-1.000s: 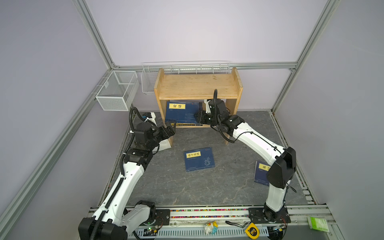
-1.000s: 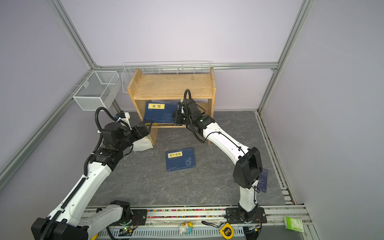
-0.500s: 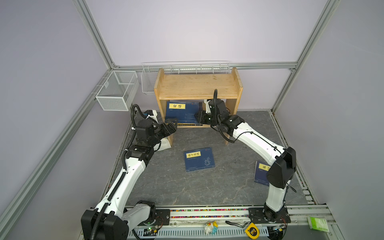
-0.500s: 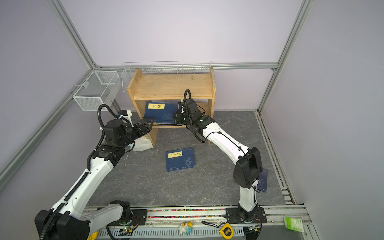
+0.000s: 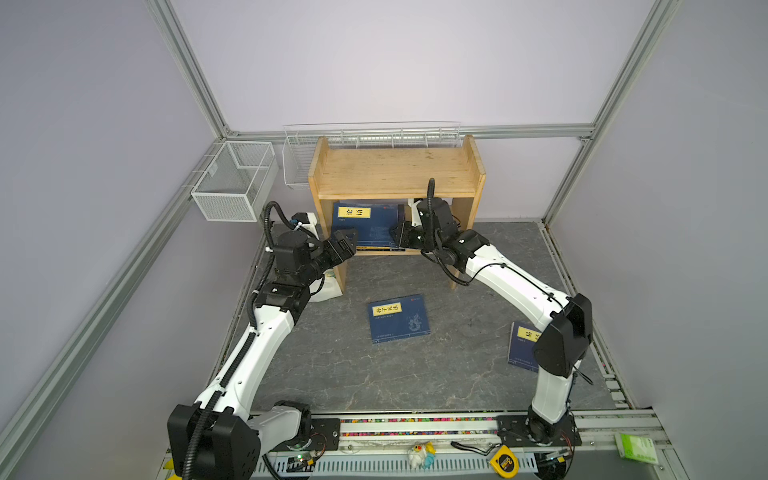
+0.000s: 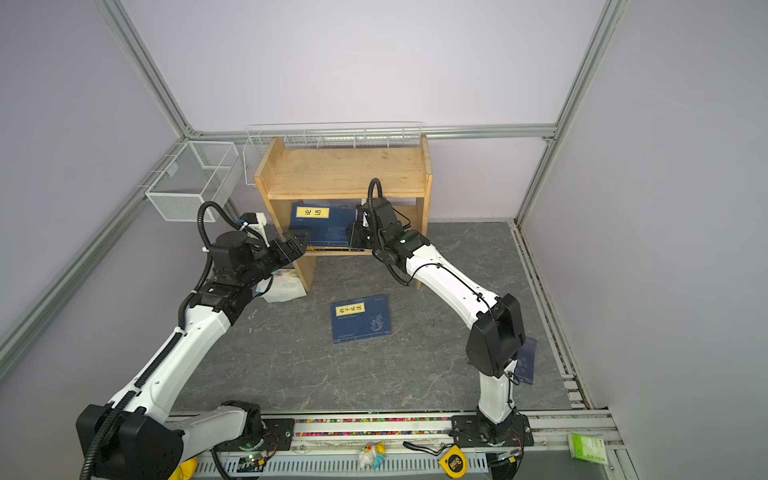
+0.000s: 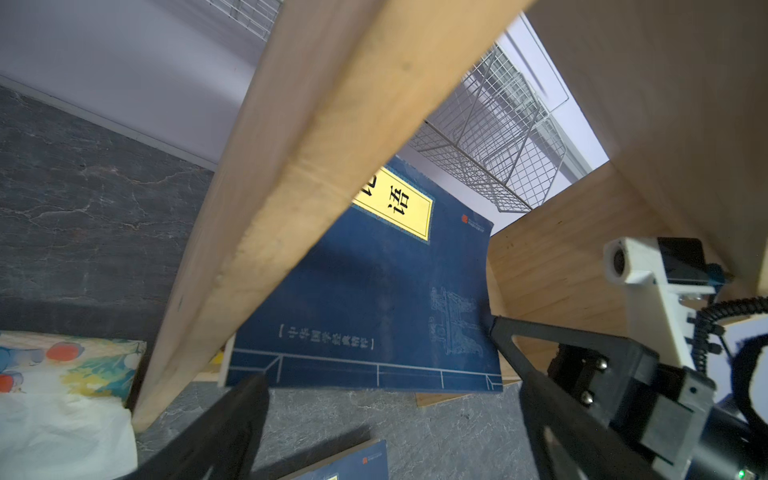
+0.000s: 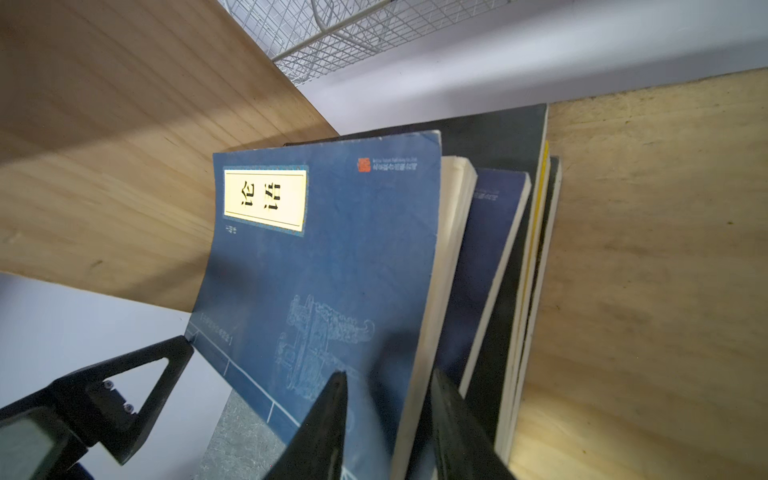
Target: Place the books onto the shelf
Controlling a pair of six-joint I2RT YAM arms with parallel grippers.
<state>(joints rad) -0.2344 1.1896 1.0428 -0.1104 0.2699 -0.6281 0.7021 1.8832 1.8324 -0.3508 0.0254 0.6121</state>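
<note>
Navy book [image 5: 368,224]; yellow label [image 5: 354,212] "论语"

The grey marbled tabletop [image 5: 457,382] carries a wooden shelf [image 5: 395,172], which stands at its far side. On the lower board of the shelf several books lean together. These are the front navy book [image 5: 368,226] with a yellow label and, behind it in the right wrist view, a second navy book [image 8: 494,249], a black book [image 8: 498,124] and a yellow book [image 8: 536,232]. Flat on the tabletop lie the middle navy book [image 5: 399,318] and the right navy book [image 5: 521,347], which is partly hidden. A white floral packet [image 6: 282,289] lies just beside the shelf's left side panel.
</note>
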